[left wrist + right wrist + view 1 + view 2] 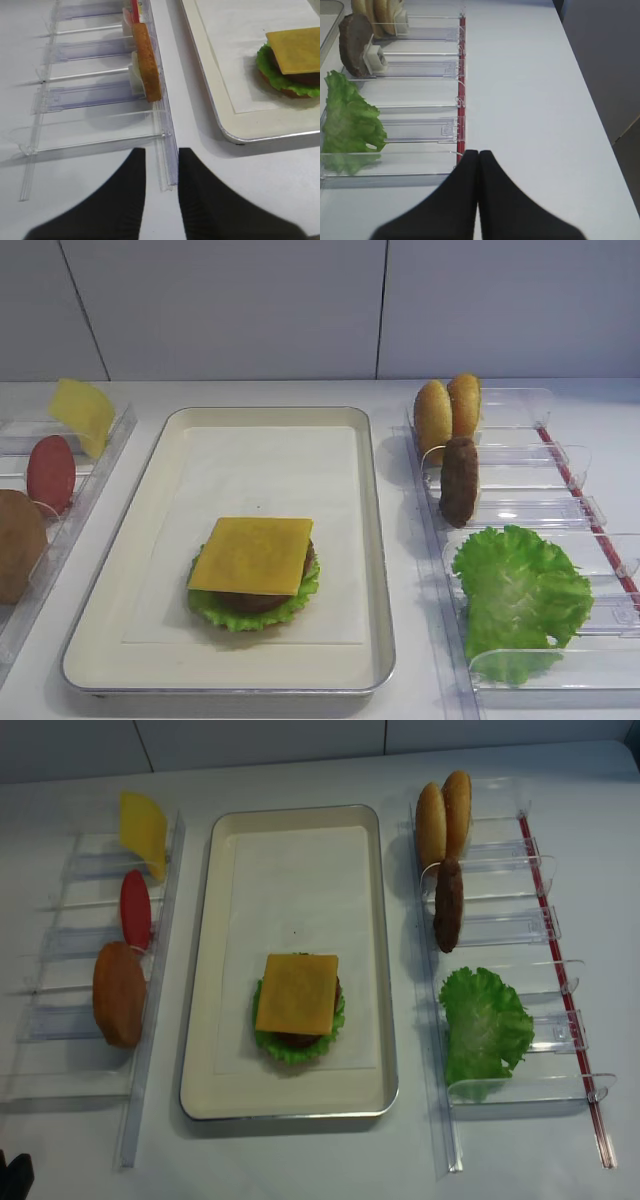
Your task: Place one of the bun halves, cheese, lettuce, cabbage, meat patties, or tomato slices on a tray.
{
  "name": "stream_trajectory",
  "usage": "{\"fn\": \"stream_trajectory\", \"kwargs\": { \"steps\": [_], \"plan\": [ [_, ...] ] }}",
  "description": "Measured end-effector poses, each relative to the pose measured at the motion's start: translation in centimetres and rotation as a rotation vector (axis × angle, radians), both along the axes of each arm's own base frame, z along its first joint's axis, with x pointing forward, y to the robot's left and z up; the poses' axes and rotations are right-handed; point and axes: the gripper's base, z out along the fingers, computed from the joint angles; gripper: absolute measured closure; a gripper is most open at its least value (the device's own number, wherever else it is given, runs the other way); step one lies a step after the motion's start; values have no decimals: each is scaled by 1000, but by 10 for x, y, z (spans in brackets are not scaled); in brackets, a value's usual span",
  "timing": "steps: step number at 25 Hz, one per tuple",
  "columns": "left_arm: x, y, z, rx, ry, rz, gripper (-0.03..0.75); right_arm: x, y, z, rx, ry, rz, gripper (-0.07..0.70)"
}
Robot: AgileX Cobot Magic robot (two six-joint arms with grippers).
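The cream tray (375, 540) sits mid-table and holds a stack: the cheese (255, 554) on top, then a dark patty, lettuce (300, 595) and a bun base. In the right rack stand two bun halves (447, 412), a meat patty (460, 480) and a lettuce leaf (520, 590). The left rack has a tomato slice (50, 472) and a breaded patty (18, 540). My right gripper (479, 151) is shut and empty, above the table at the near end of the right rack. My left gripper (161, 150) is open and empty over the near end of the left rack.
A pale yellow slice (82, 412) leans at the far end of the left clear rack (165, 135). A red strip (461, 75) runs along the right rack's outer side. The table's right edge (600, 115) lies beyond it.
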Motion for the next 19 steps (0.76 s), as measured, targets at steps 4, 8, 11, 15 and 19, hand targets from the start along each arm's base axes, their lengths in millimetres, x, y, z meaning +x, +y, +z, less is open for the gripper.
{"fn": "stream_trajectory", "kwargs": {
  "steps": [4, 8, 11, 15, 19],
  "plan": [
    [0, 0, 0, 0, 0, 0, 542, 0, 0, 0, 0, 0, 0, 547],
    [0, 0, 0, 0, 0, 0, 544, 0, 0, 0, 0, 0, 0, 547],
    [0, 0, 0, 0, 0, 0, 544, 0, 0, 0, 0, 0, 0, 547],
    [0, 0, 0, 0, 0, -1, 545, 0, 0, 0, 0, 0, 0, 547],
    [0, 0, 0, 0, 0, -2, 547, 0, 0, 0, 0, 0, 0, 575]
  ]
}}
